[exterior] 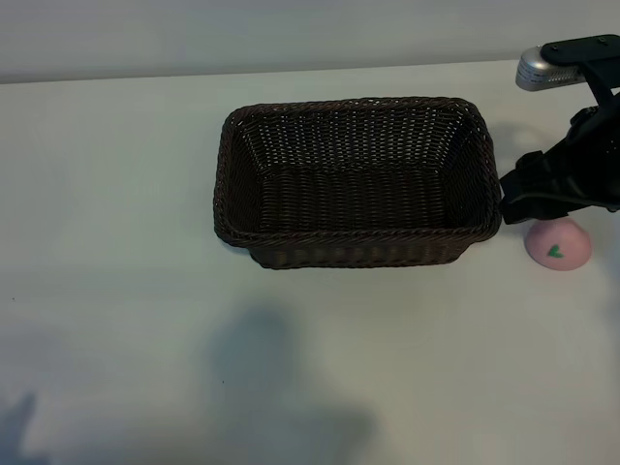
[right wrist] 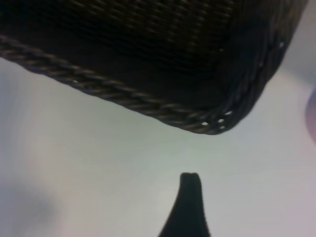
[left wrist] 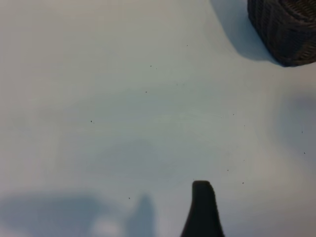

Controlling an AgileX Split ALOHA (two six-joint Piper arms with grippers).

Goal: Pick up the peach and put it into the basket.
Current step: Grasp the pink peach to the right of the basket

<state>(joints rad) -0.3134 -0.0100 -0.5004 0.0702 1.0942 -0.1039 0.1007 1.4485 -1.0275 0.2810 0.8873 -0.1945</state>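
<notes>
The peach [exterior: 557, 244], pale pink with a green leaf mark, lies on the white table just right of the basket's near right corner. The dark-brown wicker basket [exterior: 358, 235] stands mid-table with nothing in it. My right gripper [exterior: 523, 199] hangs beside that corner, right above the peach's far side, open and holding nothing. In the right wrist view one dark finger [right wrist: 190, 202] shows below the basket's corner [right wrist: 212, 118], with a pink sliver of the peach [right wrist: 312, 116] at the frame's edge. My left gripper shows only one finger [left wrist: 202, 210] over bare table, open.
A corner of the basket [left wrist: 286, 29] shows far off in the left wrist view. The left arm is outside the exterior view; only shadows fall on the table's front part. The table's back edge runs behind the basket.
</notes>
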